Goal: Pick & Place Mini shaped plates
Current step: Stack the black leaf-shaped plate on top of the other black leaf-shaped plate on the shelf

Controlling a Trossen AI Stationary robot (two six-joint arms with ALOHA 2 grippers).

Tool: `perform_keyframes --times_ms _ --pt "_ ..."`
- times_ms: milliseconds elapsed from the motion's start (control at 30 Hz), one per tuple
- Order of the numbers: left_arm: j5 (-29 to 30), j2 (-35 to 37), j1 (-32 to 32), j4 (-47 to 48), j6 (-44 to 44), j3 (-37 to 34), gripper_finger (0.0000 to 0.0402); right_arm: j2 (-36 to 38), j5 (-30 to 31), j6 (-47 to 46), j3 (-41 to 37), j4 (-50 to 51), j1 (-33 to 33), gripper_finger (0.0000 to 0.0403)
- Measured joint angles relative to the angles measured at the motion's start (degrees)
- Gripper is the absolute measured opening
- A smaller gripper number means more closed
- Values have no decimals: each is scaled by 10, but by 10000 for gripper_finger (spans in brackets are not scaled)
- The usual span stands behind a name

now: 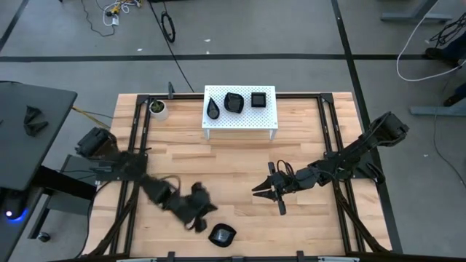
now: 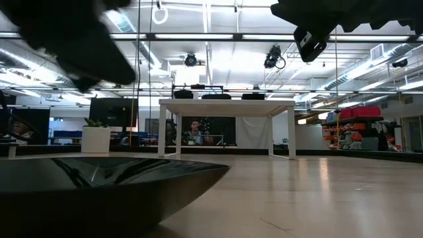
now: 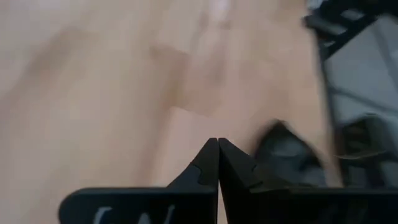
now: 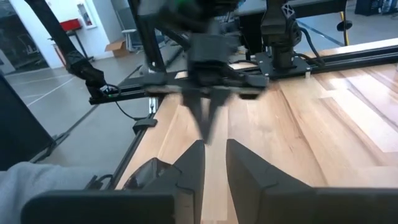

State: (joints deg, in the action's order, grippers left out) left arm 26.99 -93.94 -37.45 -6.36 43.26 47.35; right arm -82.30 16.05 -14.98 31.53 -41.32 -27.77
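— Where is the left claw?
— Low near the tabletop's front edge, arm stretched, fingers pressed together.
— And the right claw?
— Mid-tabletop, pointing left, fingers parted.

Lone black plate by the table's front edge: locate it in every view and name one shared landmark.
High view: lone plate at the front edge.
Low view: fills the lower left foreground.
Left wrist view: dark blur past the fingers.
Right wrist view: probably the dark shape low down, beside one finger.
Landmark: left gripper, close to the plate.
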Motion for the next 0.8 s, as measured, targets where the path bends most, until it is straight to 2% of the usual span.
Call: perform_keyframes --times_ms 100,167,267,433,600,800 --pt "55 0 -67 3 76 0 8 0 0 0 0 0 0 68" --pt "69 -7 -102 0 122 0 11 0 0 2 0 0 0 68" --pt "50 -21 -135 -1 159 0 12 0 0 9 0 -2 3 68" --pt "34 -62 -154 -62 147 0 28 0 0 5 0 -2 10 68" --pt "27 -99 -158 -150 104 0 99 0 0 5 0 -3 10 68" --pt "53 -123 -150 -156 139 0 203 0 0 10 0 -3 10 68"
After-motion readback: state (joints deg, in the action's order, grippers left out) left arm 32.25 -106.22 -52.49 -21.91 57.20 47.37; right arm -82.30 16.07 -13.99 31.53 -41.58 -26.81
